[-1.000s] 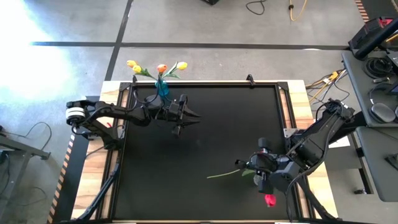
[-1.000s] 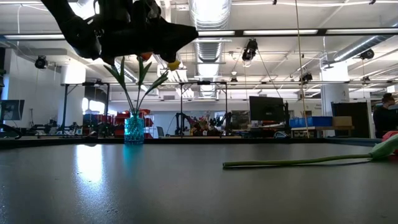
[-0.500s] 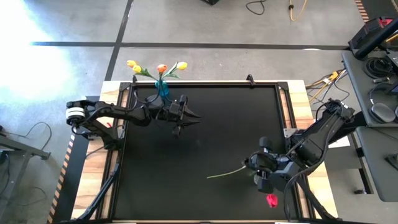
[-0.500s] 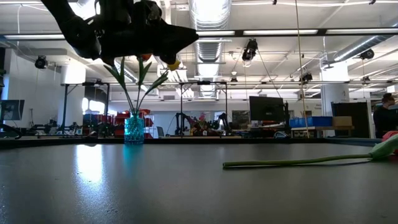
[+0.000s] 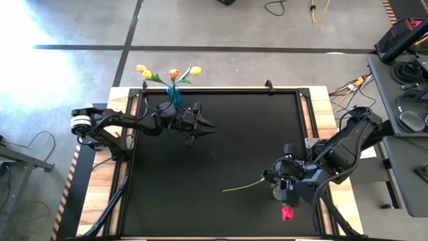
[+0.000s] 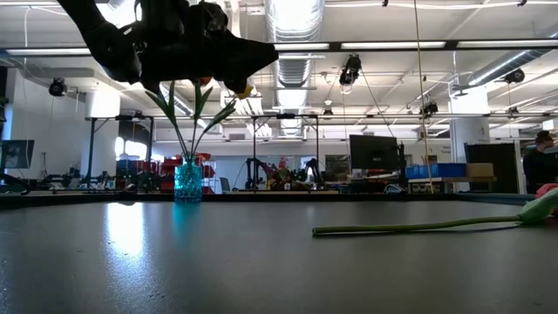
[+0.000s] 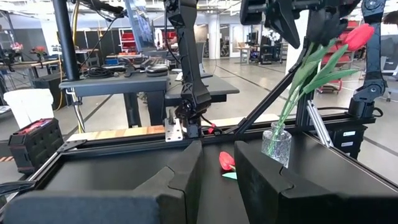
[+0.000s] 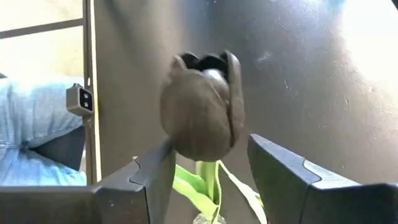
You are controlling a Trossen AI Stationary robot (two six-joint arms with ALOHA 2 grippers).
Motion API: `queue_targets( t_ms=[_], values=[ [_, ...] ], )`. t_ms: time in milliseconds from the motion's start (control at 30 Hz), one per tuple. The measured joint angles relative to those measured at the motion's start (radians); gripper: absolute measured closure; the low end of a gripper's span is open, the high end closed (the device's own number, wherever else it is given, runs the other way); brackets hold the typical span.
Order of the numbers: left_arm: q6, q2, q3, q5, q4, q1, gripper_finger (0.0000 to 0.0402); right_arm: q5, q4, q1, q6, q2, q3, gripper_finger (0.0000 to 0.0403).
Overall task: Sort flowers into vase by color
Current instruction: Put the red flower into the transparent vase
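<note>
Right gripper [image 5: 286, 194] sits low at the near right of the table [image 5: 221, 144], fingers spread around a red tulip [image 5: 287, 213] standing in a small clear vase. Right wrist view alone shows the tulip head between the fingers [image 8: 283, 168], untouched. Left gripper [image 5: 204, 124] hovers at far left beside the vase [image 5: 174, 95] holding yellow and orange tulips [image 5: 168, 73]; fingers [image 7: 180, 168] parted narrowly, gripping nothing.

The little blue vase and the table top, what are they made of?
The vase looks like clear blue-tinted glass or plastic: light passes through it and its surface glints in facets. The table top seems a smooth black sheet, maybe plastic or coated board, with a semi-gloss finish that mirrors the ceiling lights.
</note>
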State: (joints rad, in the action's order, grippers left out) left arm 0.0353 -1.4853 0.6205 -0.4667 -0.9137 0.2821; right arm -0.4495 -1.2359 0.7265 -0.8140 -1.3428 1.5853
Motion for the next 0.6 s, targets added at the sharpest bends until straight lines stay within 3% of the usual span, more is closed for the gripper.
queue_targets(
  t_ms=[333,500,600],
  values=[
    [-0.02,0.0,0.0,-0.022,0.018,-0.008,0.0322,0.038,-0.117,0.002,-0.016,0.0,0.125,0.0214],
    [0.02,0.0,0.056,-0.015,0.168,-0.057,0.0322,0.039,-0.227,0.002,-0.033,0.0,0.208,0.023],
    [0.079,0.0,0.097,0.044,0.287,-0.091,0.0322,0.057,-0.338,0.002,-0.092,-0.001,0.236,0.0261]
  ],
)
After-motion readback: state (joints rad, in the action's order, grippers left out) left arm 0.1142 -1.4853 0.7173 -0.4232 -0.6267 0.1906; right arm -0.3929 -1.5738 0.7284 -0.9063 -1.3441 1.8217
